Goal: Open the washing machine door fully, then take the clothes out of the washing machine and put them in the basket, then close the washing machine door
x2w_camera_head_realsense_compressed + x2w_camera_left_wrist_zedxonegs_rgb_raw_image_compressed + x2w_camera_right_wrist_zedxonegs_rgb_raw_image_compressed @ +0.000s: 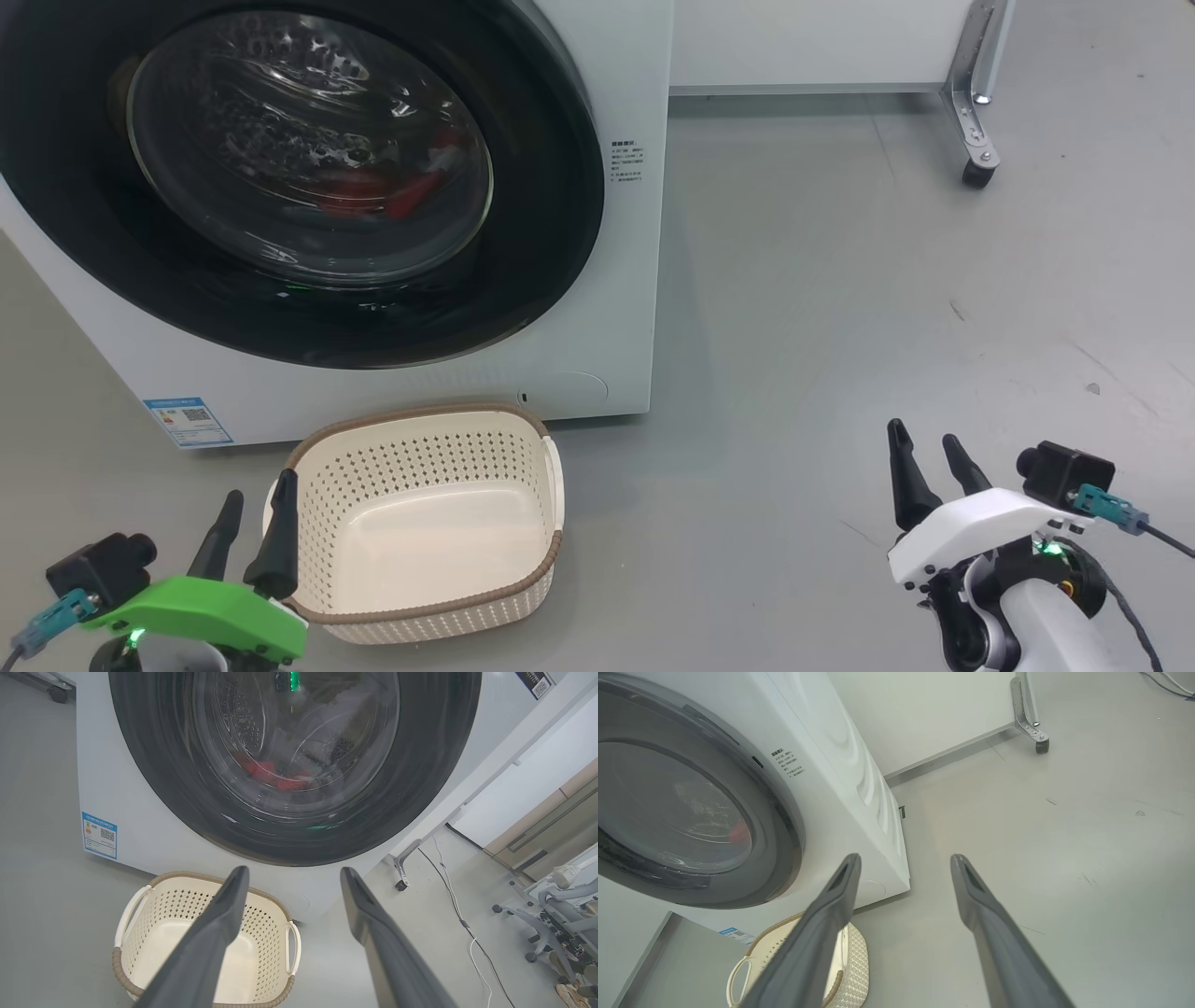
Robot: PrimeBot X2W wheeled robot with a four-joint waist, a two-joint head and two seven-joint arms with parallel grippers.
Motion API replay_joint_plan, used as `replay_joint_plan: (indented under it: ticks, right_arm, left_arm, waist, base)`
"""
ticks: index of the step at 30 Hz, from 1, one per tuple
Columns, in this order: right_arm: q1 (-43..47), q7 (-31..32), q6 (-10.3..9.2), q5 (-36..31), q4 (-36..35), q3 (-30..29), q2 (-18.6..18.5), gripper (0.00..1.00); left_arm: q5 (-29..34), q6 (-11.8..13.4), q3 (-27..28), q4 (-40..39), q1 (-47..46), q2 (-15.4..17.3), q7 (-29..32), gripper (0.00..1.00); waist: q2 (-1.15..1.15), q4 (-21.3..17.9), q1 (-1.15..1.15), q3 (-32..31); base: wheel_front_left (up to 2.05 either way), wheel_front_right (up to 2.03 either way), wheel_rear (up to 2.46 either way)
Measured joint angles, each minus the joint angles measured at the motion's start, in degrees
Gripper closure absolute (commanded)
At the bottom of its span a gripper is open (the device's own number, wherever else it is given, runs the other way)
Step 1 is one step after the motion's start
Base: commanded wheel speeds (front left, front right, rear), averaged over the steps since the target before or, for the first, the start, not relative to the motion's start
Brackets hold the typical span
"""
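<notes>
Washing machine door faced from the near side by two empty grippers, both with fingers spread wide apart. Left gripper, green-shelled, low in front of the left half of the washing machine. Right gripper, white-shelled, well off to the machine's right, above bare grey floor.

Next, between left gripper and machine, cream basket with perforated sides and brown woven-look rim. Upright and empty, on the floor just in front of the machine's base, below the door's lower edge. Contact between the left gripper's inner finger and the basket's rim impossible to tell. Blue label low on the machine's front, near its left corner.

Door shut flush against the machine's front, glossy black ring around bulging glass. Behind the glass, red clothes lying low inside the machine.

Farther off, past the machine's right side, metal leg on a black caster under a white panel.
</notes>
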Motion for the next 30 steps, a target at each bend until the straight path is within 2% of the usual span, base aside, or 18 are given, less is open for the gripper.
replay_joint_plan:
  ticks: [9,30]
  right_arm:
    - [-2.0,-1.8,-0.55,-6.7,1.6,3.1,-0.4,0.0]
    - [-5.6,-5.8,-3.21,-21.3,5.3,8.2,-1.5,0.0]
  left_arm:
    - [7.3,0.0,-0.2,0.2,0.0,0.3,-1.8,0.0]
    - [23.9,-0.3,-0.6,0.7,0.0,0.9,-6.0,0.0]
  waist:
    - [0.0,0.1,0.0,-0.2]
    - [0.0,-0.3,0.0,-0.3]
  base:
    - [0.0,0.0,0.0]
    - [0.0,0.0,0.0]
